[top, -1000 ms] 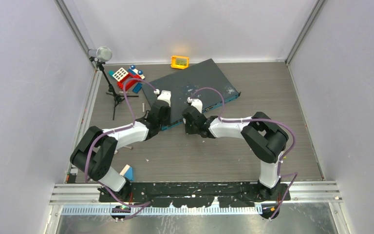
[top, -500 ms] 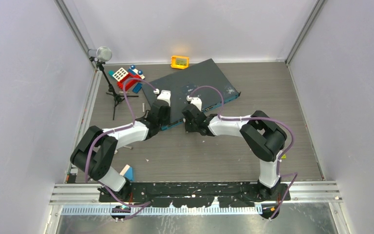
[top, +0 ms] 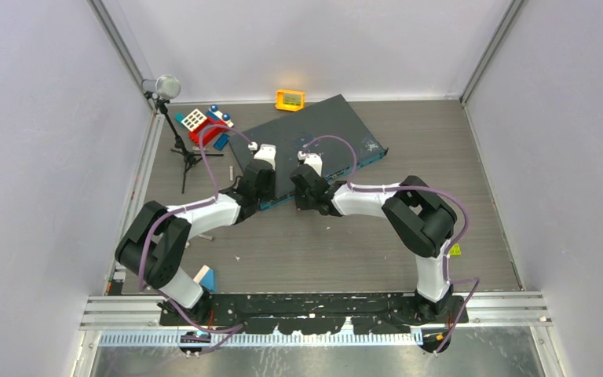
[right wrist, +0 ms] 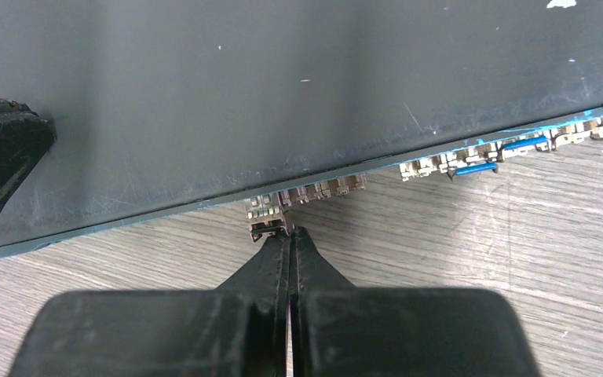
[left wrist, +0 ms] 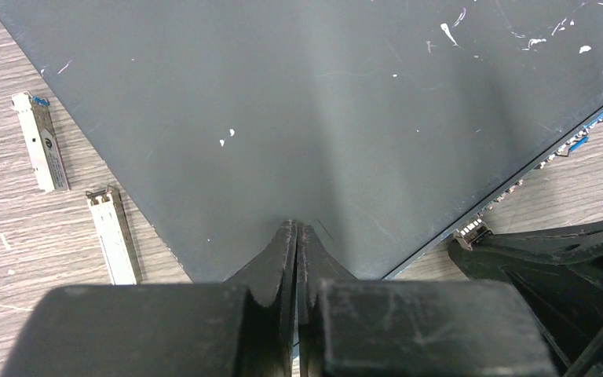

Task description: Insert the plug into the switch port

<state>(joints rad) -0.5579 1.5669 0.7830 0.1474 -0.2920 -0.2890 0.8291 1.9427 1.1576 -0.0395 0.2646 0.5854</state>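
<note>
The switch (top: 314,133) is a flat dark-grey box with white scuffs, lying at an angle. Its thin teal-blue front face (right wrist: 126,220) carries a row of ports. A silver plug (right wrist: 269,217) sticks out of one switch port on that face; it also shows as a silver plug (left wrist: 471,233) in the left wrist view. My right gripper (right wrist: 290,232) is shut, its tips against the plug's outer end, with nothing between the fingers. My left gripper (left wrist: 296,226) is shut and empty, tips resting on the switch's top near its near-left corner. From above, the left gripper (top: 257,188) and right gripper (top: 305,196) stand close together.
Two loose silver modules (left wrist: 41,141) (left wrist: 114,236) lie on the wood left of the switch. Other plugs with blue latches (right wrist: 479,167) sit further along the front face. A small orange-yellow box (top: 290,99), toy blocks (top: 204,126) and a small tripod (top: 180,145) stand at the back left.
My right gripper has crept a little forward, toward the switch's front face. The left arm has hardly moved.
</note>
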